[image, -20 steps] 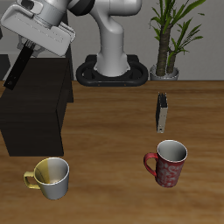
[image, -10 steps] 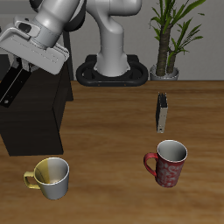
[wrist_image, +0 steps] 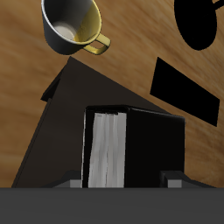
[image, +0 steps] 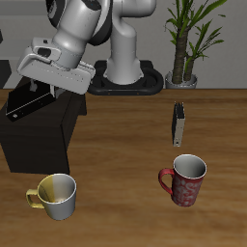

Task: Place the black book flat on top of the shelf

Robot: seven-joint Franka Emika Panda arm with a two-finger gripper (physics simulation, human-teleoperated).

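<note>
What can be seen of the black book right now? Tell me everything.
The black book is a thin, rectangular volume with a matte black cover. The wrist view shows its pale page block between dark covers. The gripper has opened and let go of it; it is above the shelf, tilted close to flat, one end lower and reaching past the shelf's edge. Whether it touches the shelf top cannot be told.

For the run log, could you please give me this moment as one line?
phase: placing | gripper: open, black book let go | book: tilted, over shelf top, not yet flat | release: under way
</note>
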